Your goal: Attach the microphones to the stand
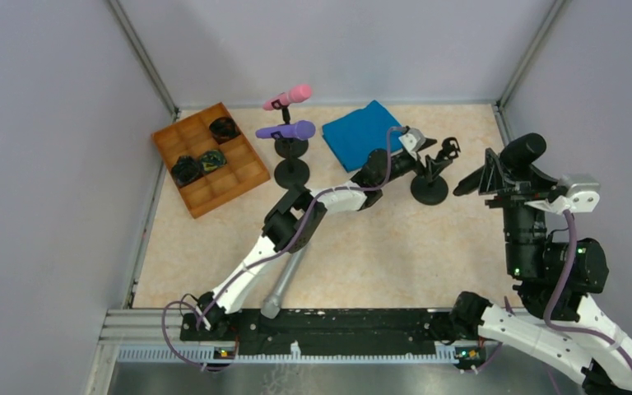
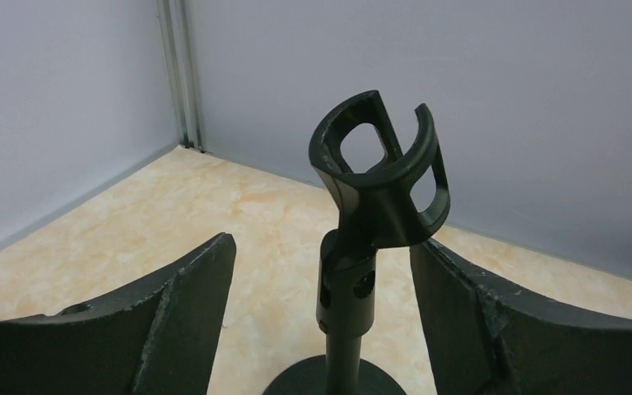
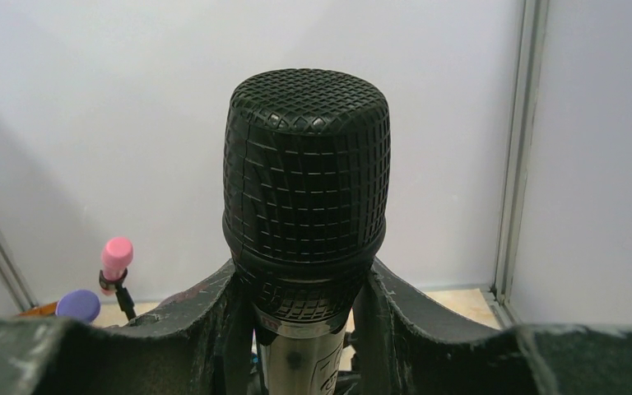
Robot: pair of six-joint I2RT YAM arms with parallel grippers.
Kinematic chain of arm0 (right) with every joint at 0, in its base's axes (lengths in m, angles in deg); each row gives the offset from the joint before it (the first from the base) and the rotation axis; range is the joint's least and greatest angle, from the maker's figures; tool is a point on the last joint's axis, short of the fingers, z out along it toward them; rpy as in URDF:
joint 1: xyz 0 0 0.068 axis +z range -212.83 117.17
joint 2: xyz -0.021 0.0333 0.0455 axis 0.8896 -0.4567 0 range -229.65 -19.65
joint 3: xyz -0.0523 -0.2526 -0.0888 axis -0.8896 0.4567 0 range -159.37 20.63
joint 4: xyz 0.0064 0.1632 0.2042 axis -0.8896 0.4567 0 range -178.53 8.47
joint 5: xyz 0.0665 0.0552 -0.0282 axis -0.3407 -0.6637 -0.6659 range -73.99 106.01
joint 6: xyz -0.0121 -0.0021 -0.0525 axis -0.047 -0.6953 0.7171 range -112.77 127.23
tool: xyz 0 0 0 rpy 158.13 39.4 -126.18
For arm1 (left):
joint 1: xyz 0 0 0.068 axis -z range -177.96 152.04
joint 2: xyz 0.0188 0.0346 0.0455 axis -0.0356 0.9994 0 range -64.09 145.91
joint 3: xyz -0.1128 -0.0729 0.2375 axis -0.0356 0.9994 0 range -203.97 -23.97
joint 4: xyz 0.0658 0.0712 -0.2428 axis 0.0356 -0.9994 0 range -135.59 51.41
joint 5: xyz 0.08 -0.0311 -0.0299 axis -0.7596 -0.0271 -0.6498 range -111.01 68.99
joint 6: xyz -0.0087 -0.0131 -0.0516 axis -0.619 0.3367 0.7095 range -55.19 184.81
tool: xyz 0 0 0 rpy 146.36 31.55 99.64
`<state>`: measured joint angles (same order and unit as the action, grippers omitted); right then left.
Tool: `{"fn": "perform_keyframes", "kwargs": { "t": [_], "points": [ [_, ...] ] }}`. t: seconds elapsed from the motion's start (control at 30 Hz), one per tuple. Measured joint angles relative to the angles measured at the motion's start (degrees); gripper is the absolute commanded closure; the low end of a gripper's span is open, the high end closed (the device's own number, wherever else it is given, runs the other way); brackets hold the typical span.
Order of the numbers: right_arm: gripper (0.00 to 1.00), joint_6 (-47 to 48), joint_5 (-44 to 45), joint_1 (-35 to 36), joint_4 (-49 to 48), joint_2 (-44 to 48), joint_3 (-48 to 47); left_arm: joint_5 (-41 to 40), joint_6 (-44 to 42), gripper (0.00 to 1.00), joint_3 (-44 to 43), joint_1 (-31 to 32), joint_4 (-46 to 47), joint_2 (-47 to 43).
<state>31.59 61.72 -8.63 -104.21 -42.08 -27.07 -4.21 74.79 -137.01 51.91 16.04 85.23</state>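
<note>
Here the right gripper (image 3: 303,276) clamps a black microphone (image 3: 306,164) upright, raised at the table's right side, while the left gripper (image 2: 321,247) sits spread open around the black stand (image 2: 378,177).

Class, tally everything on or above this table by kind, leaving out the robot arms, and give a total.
4 microphones: pink round-headed microphone, purple round-headed microphone, black mesh-headed microphone, grey microphone
3 black round-based stands
1 folded blue cloth
1 orange wooden compartment tray
3 small dark items in the tray
Total: 12
</note>
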Motion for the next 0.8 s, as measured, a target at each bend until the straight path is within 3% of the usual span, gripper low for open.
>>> {"fn": "perform_keyframes", "kwargs": {
  "t": [0.23,0.3,0.43,0.6,0.8],
  "points": [
    [1.00,-1.6,-0.3,0.0,2.4,0.0,0.0,1.9,0.4,0.45,-10.7,0.6,-4.0,5.9],
    [1.00,-1.9,-0.3,0.0,3.0,0.2,0.0,2.4,0.3,0.60,-11.4,1.0,-5.0,6.3],
    [1.00,-2.3,-0.3,0.0,3.5,0.6,0.0,3.0,-0.3,0.78,-10.2,1.4,-4.7,6.1],
    [1.00,-2.5,-0.3,0.0,3.8,1.1,0.0,2.4,-1.7,0.98,-0.5,1.5,-1.7,0.7],
    [1.00,-2.5,-0.4,0.0,4.1,1.1,0.8,-2.0,-5.1,1.00,19.3,1.5,-3.4,-13.4]
  ]
}}
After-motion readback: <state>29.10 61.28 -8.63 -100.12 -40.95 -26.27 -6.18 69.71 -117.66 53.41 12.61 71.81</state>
